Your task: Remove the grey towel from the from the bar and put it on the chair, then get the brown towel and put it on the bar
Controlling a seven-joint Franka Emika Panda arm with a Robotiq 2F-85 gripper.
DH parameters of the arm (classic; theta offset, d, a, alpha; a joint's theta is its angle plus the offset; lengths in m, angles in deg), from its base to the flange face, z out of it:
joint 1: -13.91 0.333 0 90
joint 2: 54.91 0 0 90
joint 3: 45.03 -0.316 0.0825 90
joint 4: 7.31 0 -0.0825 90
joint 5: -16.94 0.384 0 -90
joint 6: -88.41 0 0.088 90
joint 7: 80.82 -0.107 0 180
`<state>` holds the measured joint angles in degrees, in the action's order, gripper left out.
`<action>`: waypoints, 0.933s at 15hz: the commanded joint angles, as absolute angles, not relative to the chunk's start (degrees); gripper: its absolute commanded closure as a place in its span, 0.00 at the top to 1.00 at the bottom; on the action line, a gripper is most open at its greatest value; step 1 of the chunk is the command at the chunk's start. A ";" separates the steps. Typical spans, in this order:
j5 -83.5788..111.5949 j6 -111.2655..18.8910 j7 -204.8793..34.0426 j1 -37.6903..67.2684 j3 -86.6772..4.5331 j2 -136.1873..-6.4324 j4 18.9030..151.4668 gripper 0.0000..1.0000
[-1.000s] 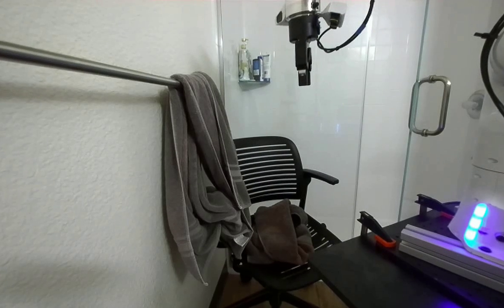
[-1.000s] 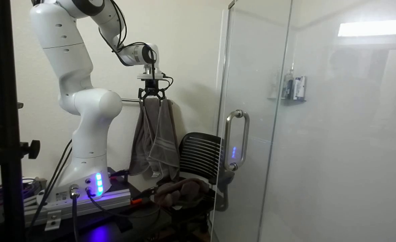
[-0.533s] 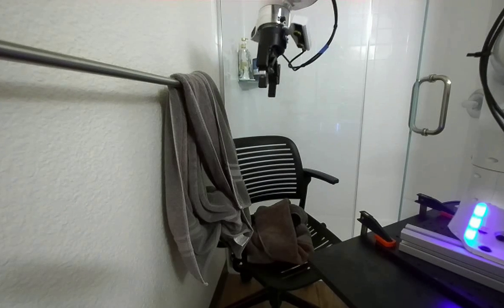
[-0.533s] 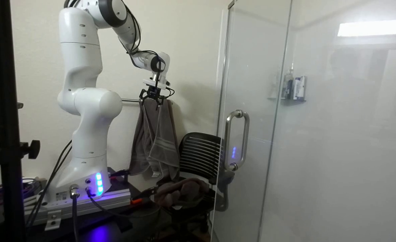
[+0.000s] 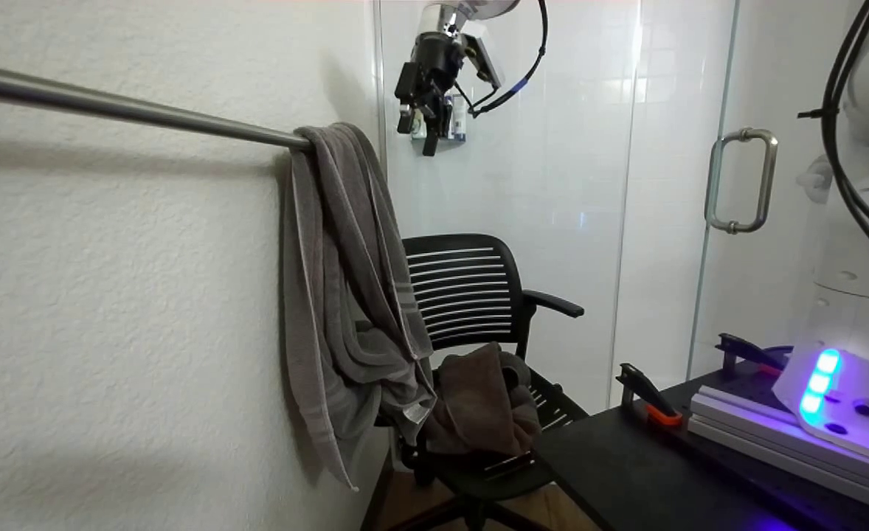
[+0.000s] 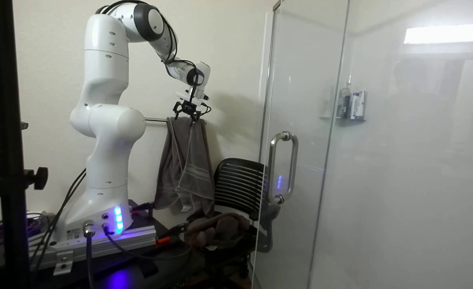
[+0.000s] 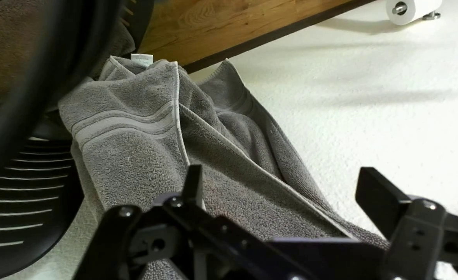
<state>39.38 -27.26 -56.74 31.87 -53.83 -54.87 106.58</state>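
Currently, tool [image 7: 280,181] spread wide, empty, grey towel [image 6: 185,160] over bar [image 5: 139,110], bottles [image 6: 344,102] on corner shelf [image 6: 351,121].

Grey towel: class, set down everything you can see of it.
The grey towel looks like thick, pale-edged terry cloth, with a smooth striped band and a white label. It hangs over the bar, near one end of it, in uneven, overlapping folds, one corner lowest. The bar bears it; the open gripper does not hold it. Whether it also touches the wall, the chair or the brown towel, I cannot tell.
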 commanded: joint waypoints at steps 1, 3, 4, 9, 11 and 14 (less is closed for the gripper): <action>38.13 -30.28 -57.84 30.23 -55.73 -54.79 107.58 1.00; 40.24 -37.09 -61.43 30.30 -56.18 -59.04 106.12 1.00; 42.01 -41.86 -62.81 30.54 -56.67 -60.61 105.88 1.00; 46.45 -64.63 -65.43 31.38 -60.99 -66.72 106.21 1.00; 44.24 -73.23 -66.10 31.27 -62.46 -68.77 106.24 1.00; 40.80 -78.75 -67.12 30.73 -62.98 -69.59 108.00 0.68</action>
<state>43.52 -71.26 -65.04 31.71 -61.73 -66.90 108.89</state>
